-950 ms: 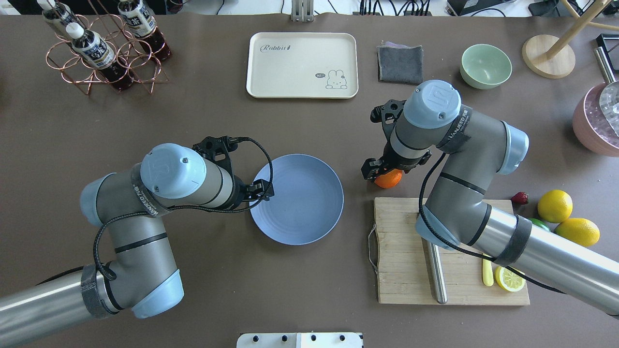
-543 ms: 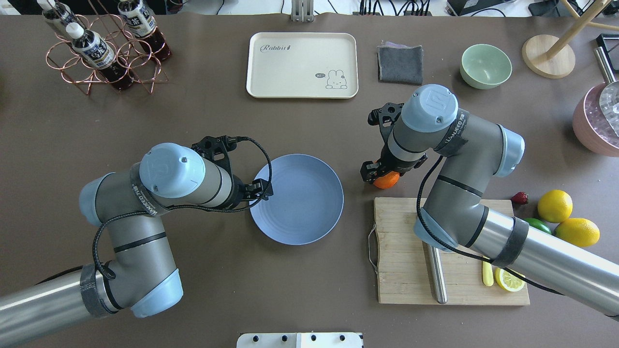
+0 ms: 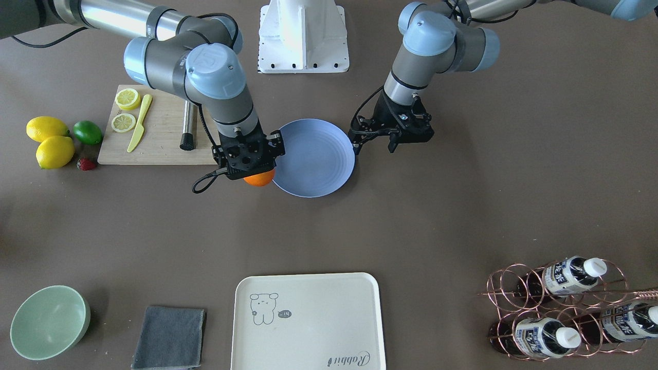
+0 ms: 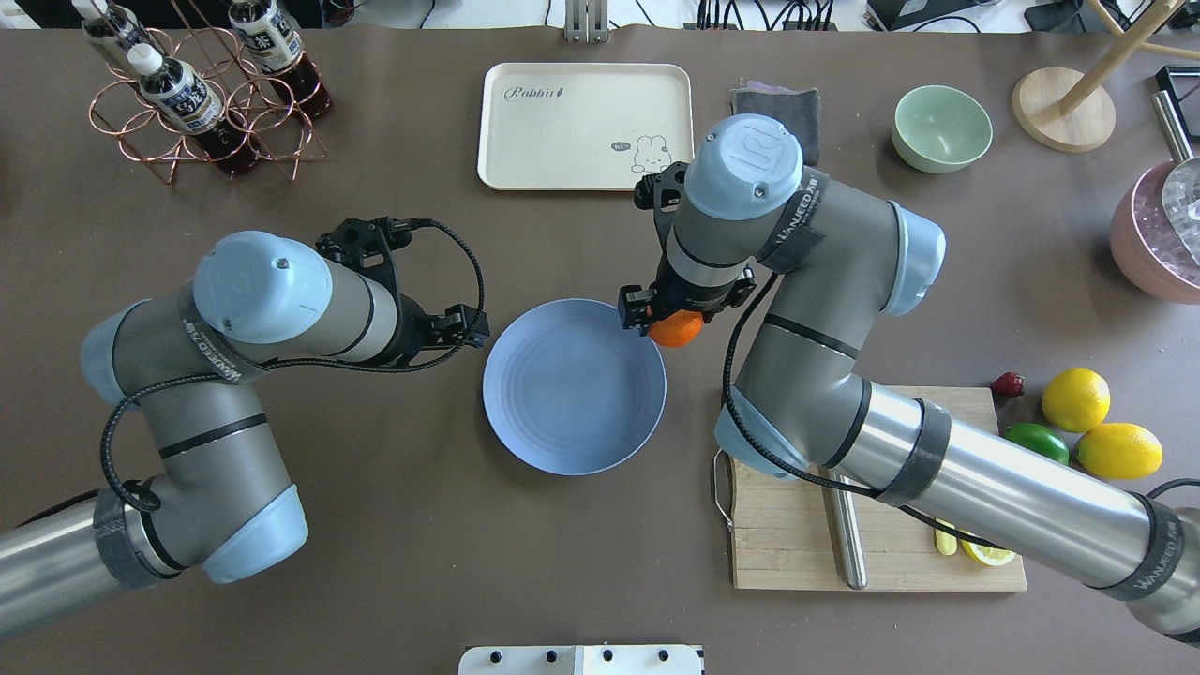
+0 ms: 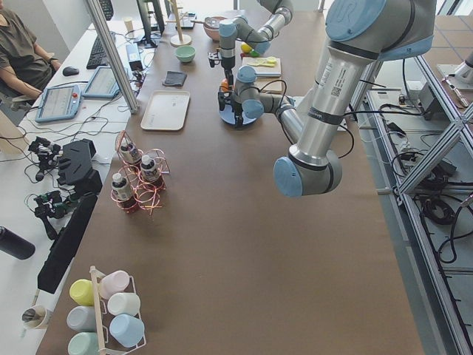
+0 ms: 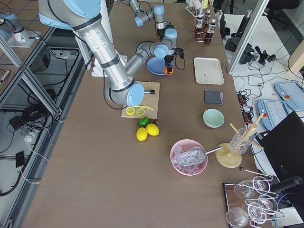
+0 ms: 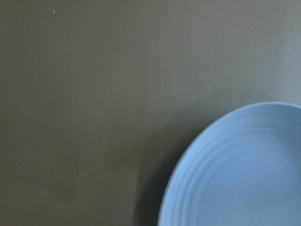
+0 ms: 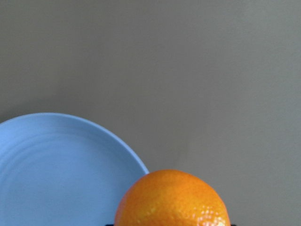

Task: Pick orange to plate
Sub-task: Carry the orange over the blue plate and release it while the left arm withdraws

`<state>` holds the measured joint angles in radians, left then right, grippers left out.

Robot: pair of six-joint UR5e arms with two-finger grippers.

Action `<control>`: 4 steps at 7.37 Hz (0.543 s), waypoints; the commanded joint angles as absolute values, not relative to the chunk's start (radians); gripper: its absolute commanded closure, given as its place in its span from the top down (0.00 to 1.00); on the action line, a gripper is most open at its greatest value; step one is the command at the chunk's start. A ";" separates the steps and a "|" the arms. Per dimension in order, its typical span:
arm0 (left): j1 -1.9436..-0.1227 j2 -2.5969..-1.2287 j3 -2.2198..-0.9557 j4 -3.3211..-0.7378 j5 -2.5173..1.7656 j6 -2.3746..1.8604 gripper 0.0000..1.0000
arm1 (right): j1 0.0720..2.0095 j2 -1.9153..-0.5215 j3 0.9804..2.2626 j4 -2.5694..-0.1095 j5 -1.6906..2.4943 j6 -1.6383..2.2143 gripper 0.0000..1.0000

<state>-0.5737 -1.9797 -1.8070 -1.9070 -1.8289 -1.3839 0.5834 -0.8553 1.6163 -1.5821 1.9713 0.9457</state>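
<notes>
The orange (image 4: 679,329) hangs just off the periwinkle-blue plate (image 4: 574,403), at its far right rim, with my right gripper (image 4: 667,317) shut on it. In the front-facing view the orange (image 3: 258,179) pokes out below the right gripper (image 3: 250,156), beside the plate (image 3: 318,169). The right wrist view has the orange (image 8: 173,200) at the bottom and the plate's (image 8: 56,174) rim to its left. My left gripper (image 4: 466,326) stands open and holds nothing, a little left of the plate. The left wrist view catches only the plate's (image 7: 244,179) edge.
A chopping board (image 4: 778,525) with a steel handle and lemon slices lies at the right front. Two lemons (image 4: 1075,398), a lime (image 4: 1036,442) and a strawberry sit beyond it. At the back stand a cream tray (image 4: 586,127), a green bowl (image 4: 941,128) and a bottle rack (image 4: 197,94).
My right arm has carried the orange leftward from beside the chopping board to the plate's far right rim. My left gripper has drawn back left, off the plate's edge.
</notes>
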 commanded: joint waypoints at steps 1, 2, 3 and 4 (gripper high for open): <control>-0.653 -1.889 -1.829 -1.908 -1.853 -1.173 0.97 | 0.458 -0.796 1.605 -1.597 1.849 1.038 0.00; -0.690 -1.867 -1.825 -1.911 -1.926 -1.142 0.97 | 0.433 -0.795 1.597 -1.595 1.826 1.081 0.00; -0.698 -1.865 -1.830 -1.911 -1.948 -1.141 0.97 | 0.422 -0.793 1.592 -1.594 1.816 1.081 0.00; -0.698 -1.865 -1.829 -1.911 -1.950 -1.143 0.97 | 0.422 -0.773 1.553 -1.556 1.807 1.083 0.00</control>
